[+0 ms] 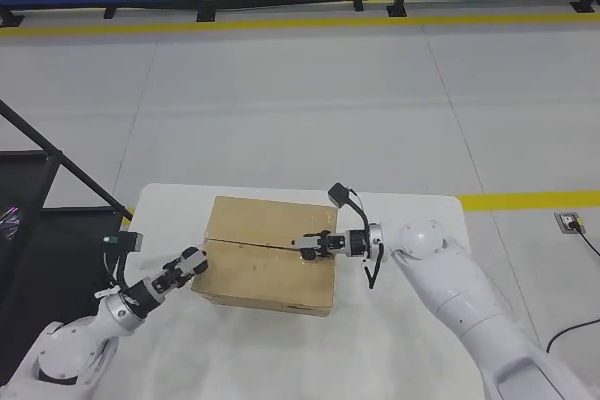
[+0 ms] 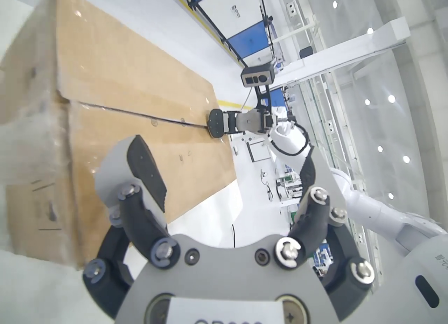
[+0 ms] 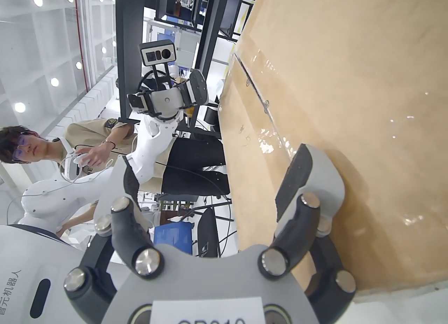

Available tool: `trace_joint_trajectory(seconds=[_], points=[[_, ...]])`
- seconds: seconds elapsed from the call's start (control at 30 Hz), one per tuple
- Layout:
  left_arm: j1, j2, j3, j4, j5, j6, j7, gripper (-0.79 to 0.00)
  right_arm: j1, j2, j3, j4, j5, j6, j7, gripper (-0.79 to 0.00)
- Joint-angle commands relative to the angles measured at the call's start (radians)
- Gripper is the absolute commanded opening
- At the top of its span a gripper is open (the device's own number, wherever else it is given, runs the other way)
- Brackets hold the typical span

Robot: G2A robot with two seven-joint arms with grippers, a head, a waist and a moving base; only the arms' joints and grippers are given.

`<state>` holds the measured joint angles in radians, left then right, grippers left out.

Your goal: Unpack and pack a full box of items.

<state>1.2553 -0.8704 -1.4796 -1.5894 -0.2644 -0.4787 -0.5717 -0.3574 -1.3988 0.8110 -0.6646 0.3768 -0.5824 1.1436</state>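
A closed cardboard box stands in the middle of the white table, its two top flaps meeting at a taped seam. My right gripper hovers open over the right end of that seam, one finger just above the box top. My left gripper is open at the box's left side, with one finger over the box's top edge. From the left wrist, the right gripper shows at the seam's far end. From the right wrist, the left gripper shows beyond the box. Nothing is held.
A black frame with dark netting stands off the table's left side. Bare table surface lies in front of and to the right of the box. A floor socket with a cable sits far right on the floor.
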Motion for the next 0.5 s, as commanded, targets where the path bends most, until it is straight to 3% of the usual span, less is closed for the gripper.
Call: trace_joint_trajectory(seconds=[0.0,0.2,0.27,0.47], points=[[0.030,0.003,-0.053,0.019,-0.020,-0.007,0.027,0.000,-0.003,0.001,0.003,0.001,0.001,-0.004,-0.001,0.000],[0.131,0.005,-0.168,0.066,-0.056,0.008,0.121,0.000,-0.003,0.001,0.003,0.001,0.001,-0.004,-0.001,0.000],[0.159,0.000,-0.194,0.081,-0.084,0.042,0.206,0.000,-0.003,0.001,0.003,0.001,0.001,-0.004,-0.001,0.000],[0.159,0.000,-0.194,0.081,-0.084,0.042,0.206,0.000,-0.003,0.001,0.003,0.001,0.001,-0.004,-0.001,0.000]])
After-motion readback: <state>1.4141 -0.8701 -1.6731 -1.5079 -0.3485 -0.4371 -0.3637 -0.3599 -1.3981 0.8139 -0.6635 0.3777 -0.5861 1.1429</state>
